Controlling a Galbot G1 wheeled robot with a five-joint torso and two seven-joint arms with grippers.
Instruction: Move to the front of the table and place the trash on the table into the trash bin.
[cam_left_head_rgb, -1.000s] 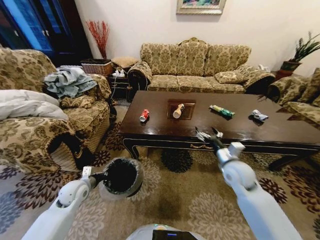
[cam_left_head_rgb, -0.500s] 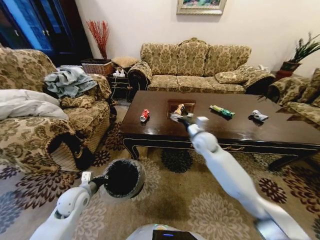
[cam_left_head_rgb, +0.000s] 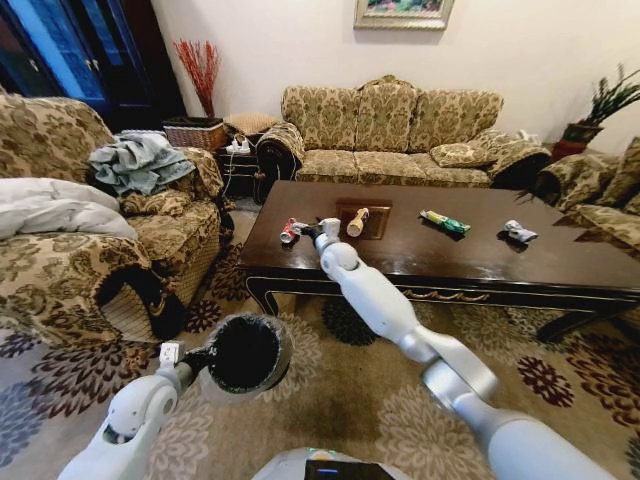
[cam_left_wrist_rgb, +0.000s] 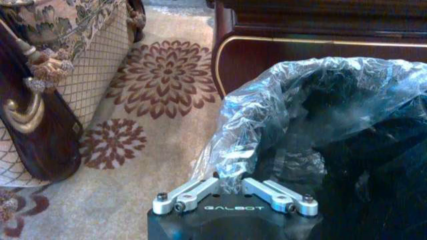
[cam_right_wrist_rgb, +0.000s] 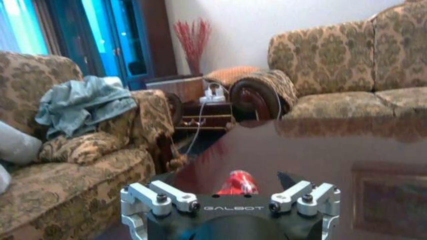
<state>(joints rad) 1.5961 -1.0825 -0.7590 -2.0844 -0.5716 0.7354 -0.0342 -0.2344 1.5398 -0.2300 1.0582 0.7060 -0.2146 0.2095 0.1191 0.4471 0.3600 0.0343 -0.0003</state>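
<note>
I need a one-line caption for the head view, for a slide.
Right gripper reaches over the table to the red can; left gripper holds the trash bin by its rim.

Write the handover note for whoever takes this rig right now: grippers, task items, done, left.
Left gripper: shut on the bag-lined rim of the trash bin, holding it low in front of the table.
Right gripper: open, reached out over the table's left end, at the red can, not yet gripping it.
On the table: red can, tan bottle on the centre panel, green-yellow packet, silver-white wrapper at the far right.
Done: robot is at the table's front, bin in hand.
Left: all four pieces are yet to be binned.
</note>
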